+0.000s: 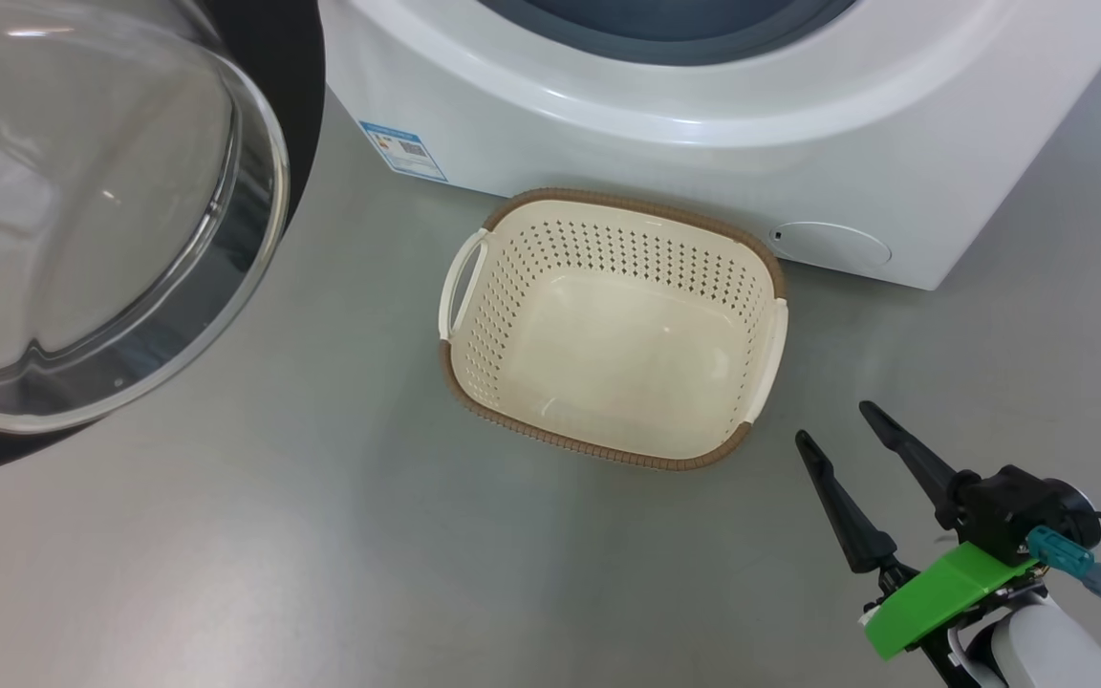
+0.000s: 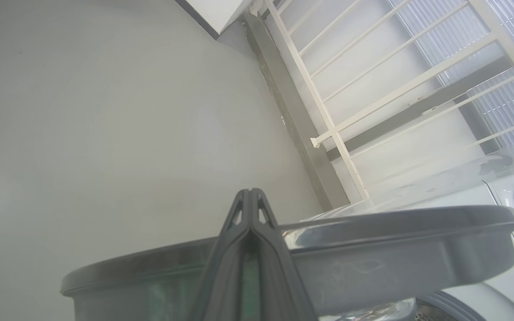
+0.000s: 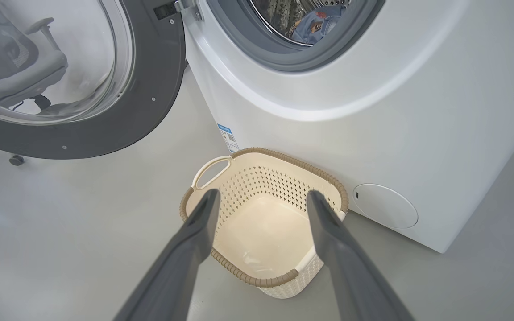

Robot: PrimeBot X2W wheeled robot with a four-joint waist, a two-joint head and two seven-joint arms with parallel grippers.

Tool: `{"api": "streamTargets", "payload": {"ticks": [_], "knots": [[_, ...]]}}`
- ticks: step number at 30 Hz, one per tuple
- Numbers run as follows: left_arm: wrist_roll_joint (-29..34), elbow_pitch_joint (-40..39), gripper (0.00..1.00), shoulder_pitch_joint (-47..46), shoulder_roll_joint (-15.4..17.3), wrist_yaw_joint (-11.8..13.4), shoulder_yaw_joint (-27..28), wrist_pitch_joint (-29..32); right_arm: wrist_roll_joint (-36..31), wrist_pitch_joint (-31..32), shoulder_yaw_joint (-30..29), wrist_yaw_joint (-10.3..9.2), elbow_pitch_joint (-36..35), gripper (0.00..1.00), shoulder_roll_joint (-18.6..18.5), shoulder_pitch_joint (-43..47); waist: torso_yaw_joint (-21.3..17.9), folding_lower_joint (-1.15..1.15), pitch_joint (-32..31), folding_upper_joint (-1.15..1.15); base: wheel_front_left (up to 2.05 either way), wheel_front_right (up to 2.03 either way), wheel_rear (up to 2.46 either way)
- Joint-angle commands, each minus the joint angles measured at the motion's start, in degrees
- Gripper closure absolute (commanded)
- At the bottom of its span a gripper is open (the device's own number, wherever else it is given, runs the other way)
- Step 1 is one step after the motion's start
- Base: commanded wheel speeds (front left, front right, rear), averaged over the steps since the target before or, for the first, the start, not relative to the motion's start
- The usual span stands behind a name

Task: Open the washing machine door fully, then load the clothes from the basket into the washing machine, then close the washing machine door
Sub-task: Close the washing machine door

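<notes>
While the right end effector (image 1: 835, 423) is hovering low over the grey floor (image 1: 321, 573) w/ its two dark fingers (image 1: 842, 506) spread wide & gripping nothing, the basket (image 1: 608, 449) is sitting just ahead of it. It's cream perforated plastic, rounded-rect., w/ a brown woven-look rim, a handle on each short side & a smooth bottom showing bare. It's standing on the floor right at the foot of the washing machine (image 1: 656, 124), btwn the blue label (image 1: 402, 151) & the round cap (image 1: 832, 244). Whether it's touching the white front, can't tell.

Head cam is cropping the machine at the grey gasket (image 1: 665, 43). Right wrist cam is reaching further. Its fingertips are framing the basket's near side, & past the gasket the clothes (image 3: 315, 22) are lying inside the steel drum (image 3: 279, 13). They're a light blue bit w/ orange-brown print, mostly cut by the top edge.

The washing machine door (image 3: 150, 89) is hanging swung open toward the robot's left, w/ a glossy black rim & bulging clear glass. An office chair (image 3: 16, 58) is showing in the glass; through it or reflected, hard to say.

Left wrist cam is showing the left end effector (image 2: 249, 194) pinched fully shut, its tip sitting over the door's rim seen edge-on. Contact is unclear. Beyond, a white railing (image 2: 328, 89) is hazing out.
</notes>
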Motion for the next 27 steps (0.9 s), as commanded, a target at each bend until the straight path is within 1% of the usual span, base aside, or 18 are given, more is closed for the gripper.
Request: {"api": "streamTargets", "payload": {"ticks": [1, 12, 20, 27], "knots": [[-0.41, -1.67, 1.0, 1.02, 3.46, -0.19, 0.34, 1.86, -0.72, -0.28, 1.35, 0.07, -1.11, 0.0, 0.09, -1.0, -0.05, 0.0, -0.1, 0.0, 0.0, 0.0, 0.0], [-2.05, -4.24, 1.0, 2.89, 3.12, -0.19, -0.62, 6.24, -0.63, -0.28, 1.22, 0.07, -0.97, 0.0, 0.49, -0.97, 0.14, 0.0, -1.08, 0.0, 0.0, 0.0, 0.0], [-3.3, -6.61, 1.0, 4.87, 3.81, -0.19, -0.51, 8.76, -0.37, -0.28, 1.25, 0.07, -0.71, 0.0, 0.98, -0.73, 0.12, 0.0, -2.36, 0.0, 0.0, 0.0, 0.0], [-4.04, -9.65, 1.0, 6.39, 3.68, -0.19, -1.14, 11.31, -0.22, -0.28, 1.22, 0.07, -0.61, 0.0, 1.44, -0.4, 0.31, 0.0, -3.45, 0.0, 0.0, 0.0, 0.0]]}}
